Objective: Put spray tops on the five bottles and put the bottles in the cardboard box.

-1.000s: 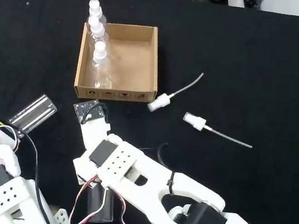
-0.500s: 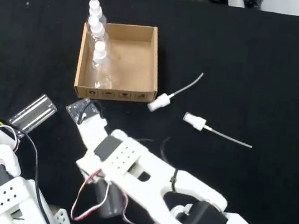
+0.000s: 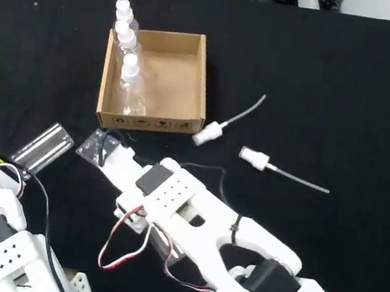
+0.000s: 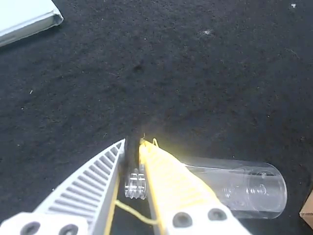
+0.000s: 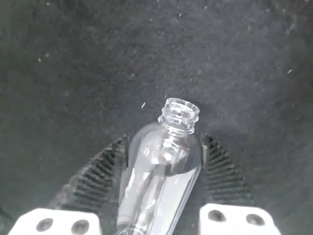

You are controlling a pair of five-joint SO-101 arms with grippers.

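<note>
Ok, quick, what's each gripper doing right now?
Left gripper: closed on nothing, above the neck of the lying bottle.
Right gripper: closed around the second bottle, which has no top.

The bottle (image 5: 161, 164) was clear, glossy plastic; the table (image 3: 367, 76) matt black cloth flecked with lint; the box (image 3: 204, 81) plain matt cardboard.

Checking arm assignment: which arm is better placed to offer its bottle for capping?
Right, likely: the right tool grips the open-necked bottle by the body, neck free; the left tool is shut on nothing above the lying bottle's neck, where a top goes.
</note>
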